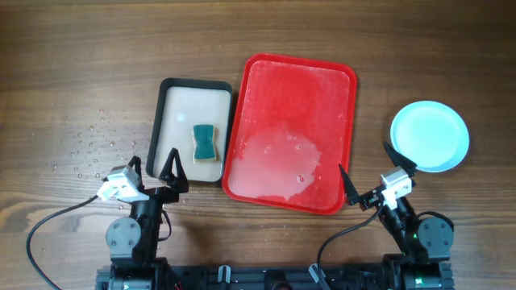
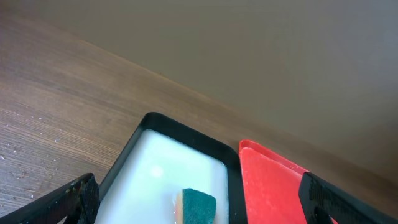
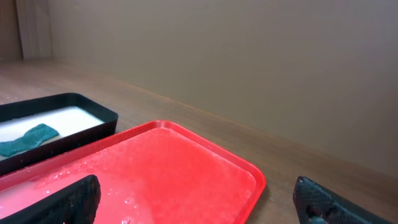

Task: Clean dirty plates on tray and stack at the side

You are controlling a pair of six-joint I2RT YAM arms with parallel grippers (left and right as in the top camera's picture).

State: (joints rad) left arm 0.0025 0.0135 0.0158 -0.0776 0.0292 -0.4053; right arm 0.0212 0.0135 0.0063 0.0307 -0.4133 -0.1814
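The red tray [image 1: 339, 80] lies in the middle of the table, wet and with no plates on it; it also shows in the left wrist view [image 2: 267, 180] and the right wrist view [image 3: 155, 168]. A pale blue plate [image 1: 430, 136], the top of a stack, sits at the right side of the table. My left gripper [image 1: 153, 169] is open and empty near the front of the small tray. My right gripper [image 1: 372, 171] is open and empty between the red tray and the plate stack.
A black-rimmed beige tray [image 1: 173, 109] left of the red tray holds a teal sponge [image 1: 205, 142], also seen in the left wrist view [image 2: 198, 205]. Water drops [image 1: 93, 145] dot the table at left.
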